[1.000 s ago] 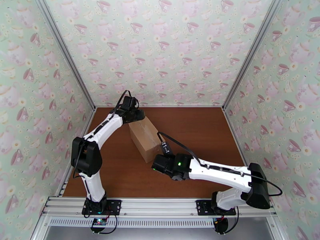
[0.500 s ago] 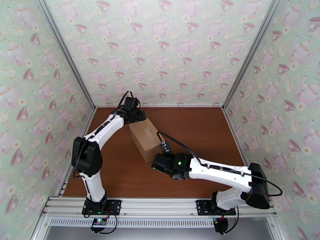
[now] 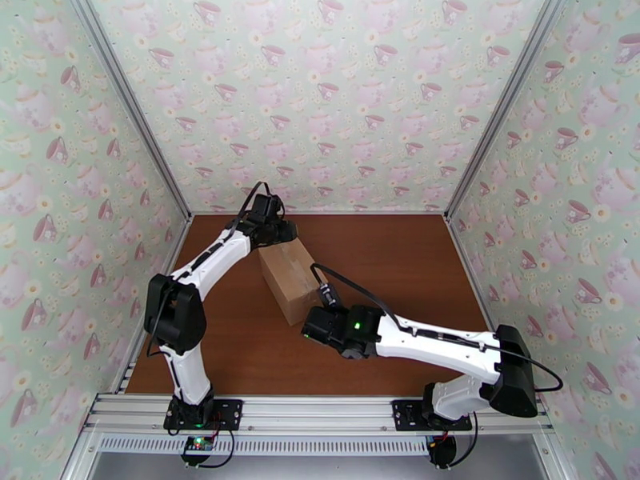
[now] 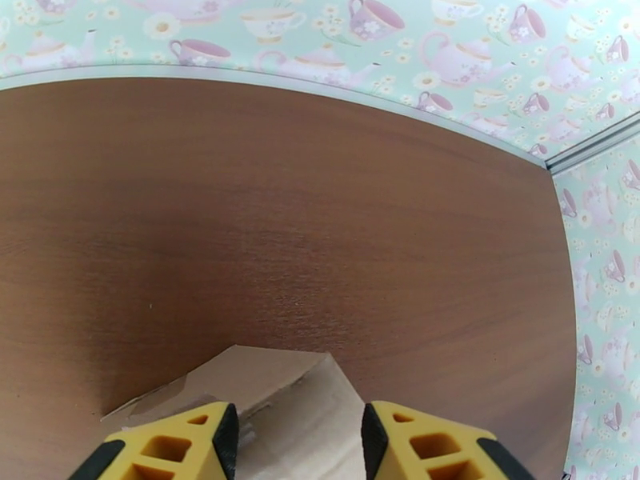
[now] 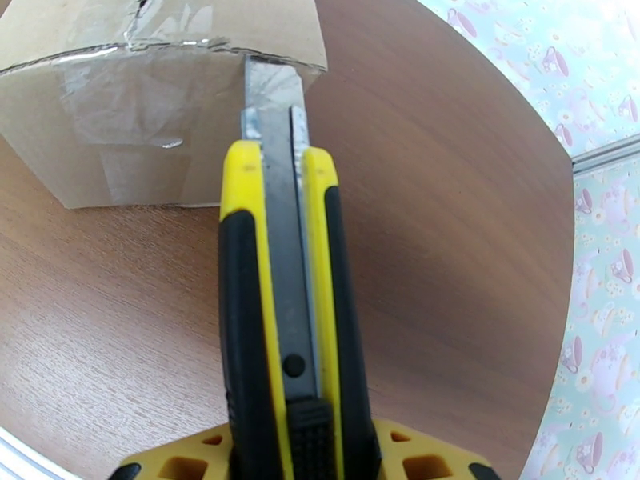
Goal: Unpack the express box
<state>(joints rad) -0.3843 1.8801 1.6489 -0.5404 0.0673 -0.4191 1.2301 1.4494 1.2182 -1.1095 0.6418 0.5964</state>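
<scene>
Claw on my right [image 5: 298, 446] was clamped on the knife [image 5: 280, 314], blade [image 5: 272, 90] at the near-end tape seam of the express box [image 5: 120, 122], sitting centre-left on the table [image 3: 384, 258]. Left claw [image 4: 296, 430] stood part open over its far end. Hard push could've skidded it or cut too deep.

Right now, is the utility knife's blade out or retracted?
Out: the blade extends beyond the yellow utility knife, its tip at the taped edge of the express box.

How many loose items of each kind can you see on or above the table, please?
Express box: 1
Utility knife: 1
Total: 2
</scene>
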